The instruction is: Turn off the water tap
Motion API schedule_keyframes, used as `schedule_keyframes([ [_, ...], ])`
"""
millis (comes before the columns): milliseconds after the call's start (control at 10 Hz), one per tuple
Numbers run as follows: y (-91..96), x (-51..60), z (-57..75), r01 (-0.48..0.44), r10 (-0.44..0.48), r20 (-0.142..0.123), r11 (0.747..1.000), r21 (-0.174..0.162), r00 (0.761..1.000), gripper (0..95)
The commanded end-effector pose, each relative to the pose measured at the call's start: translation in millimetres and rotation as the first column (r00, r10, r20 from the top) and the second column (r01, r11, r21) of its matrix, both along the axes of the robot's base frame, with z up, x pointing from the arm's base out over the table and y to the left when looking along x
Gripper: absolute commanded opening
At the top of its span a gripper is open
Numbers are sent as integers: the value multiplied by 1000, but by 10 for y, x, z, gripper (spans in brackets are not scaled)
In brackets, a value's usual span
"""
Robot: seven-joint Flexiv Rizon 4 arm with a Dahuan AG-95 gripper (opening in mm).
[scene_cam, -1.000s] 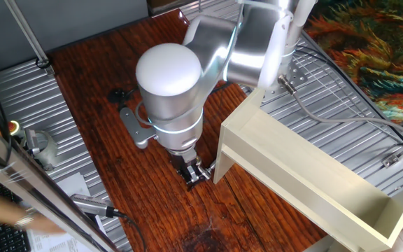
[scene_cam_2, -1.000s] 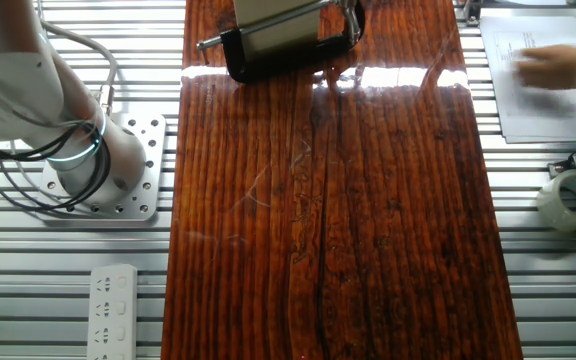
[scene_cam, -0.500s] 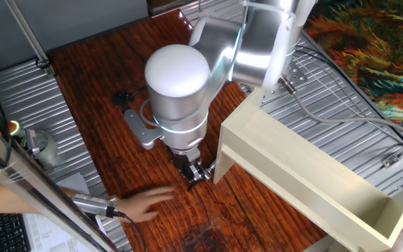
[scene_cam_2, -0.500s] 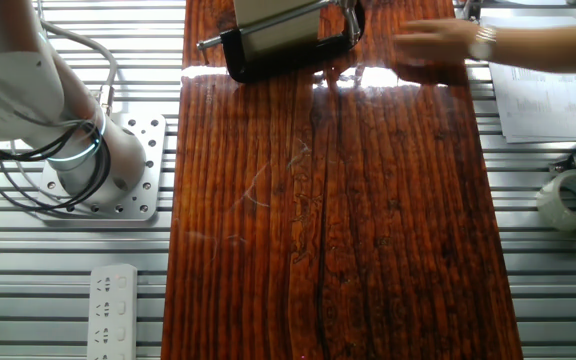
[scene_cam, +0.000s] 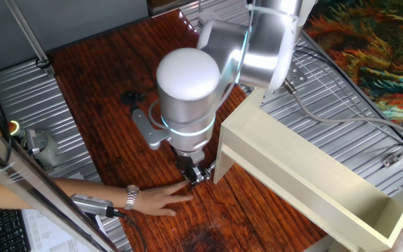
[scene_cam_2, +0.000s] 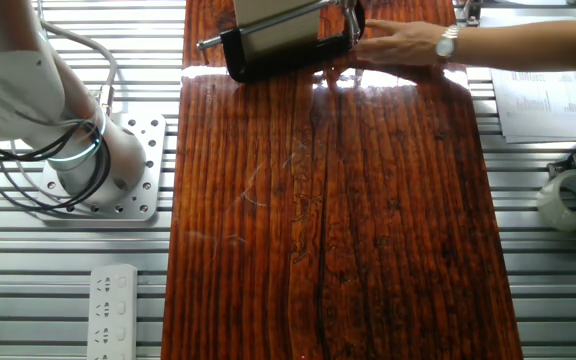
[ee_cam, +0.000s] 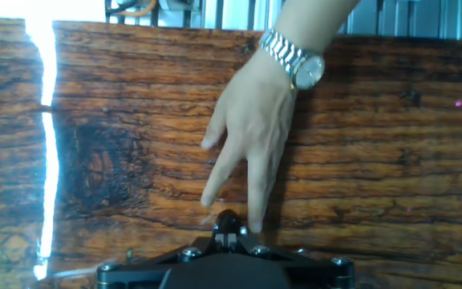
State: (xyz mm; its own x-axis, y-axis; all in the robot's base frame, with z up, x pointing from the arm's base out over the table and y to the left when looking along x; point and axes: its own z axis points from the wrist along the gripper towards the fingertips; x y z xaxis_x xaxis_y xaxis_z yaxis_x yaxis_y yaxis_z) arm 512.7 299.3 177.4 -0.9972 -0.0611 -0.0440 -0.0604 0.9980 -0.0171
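Observation:
My gripper (scene_cam: 195, 172) points down at the wooden table, right beside the near corner of the cream box (scene_cam: 306, 175). A small shiny metal piece with a dark stem, the water tap (scene_cam: 203, 173), sits at the fingertips. In the hand view a dark knob (ee_cam: 227, 219) shows just ahead of my gripper (ee_cam: 229, 234). The jaws look closed together, and I cannot tell if they hold anything. A person's hand (scene_cam: 161, 201) with a wristwatch lies on the table, its fingers (ee_cam: 255, 197) touching the knob. The black C-clamp (scene_cam_2: 286, 50) grips the box.
The cream box fills the right side of the table. A silver pen-like tool with a black cable (scene_cam: 93, 205) lies at the left edge, near papers (scene_cam_2: 548, 95). A tape roll (scene_cam_2: 573, 198) and a power strip (scene_cam_2: 116, 310) lie off the wooden board (scene_cam_2: 338, 220).
The person's hand has reached in from the left and now rests at my fingertips. My arm's upper joints have swung right while the gripper tip stayed in place.

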Motion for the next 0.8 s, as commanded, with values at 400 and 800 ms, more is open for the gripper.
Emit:
schedule_keyframes([
  [400,-15,-2,-35,-2,2,27,1000,-10,1000,0],
  [800,-6,6,-64,-7,8,43,1000,-19,999,0],
])
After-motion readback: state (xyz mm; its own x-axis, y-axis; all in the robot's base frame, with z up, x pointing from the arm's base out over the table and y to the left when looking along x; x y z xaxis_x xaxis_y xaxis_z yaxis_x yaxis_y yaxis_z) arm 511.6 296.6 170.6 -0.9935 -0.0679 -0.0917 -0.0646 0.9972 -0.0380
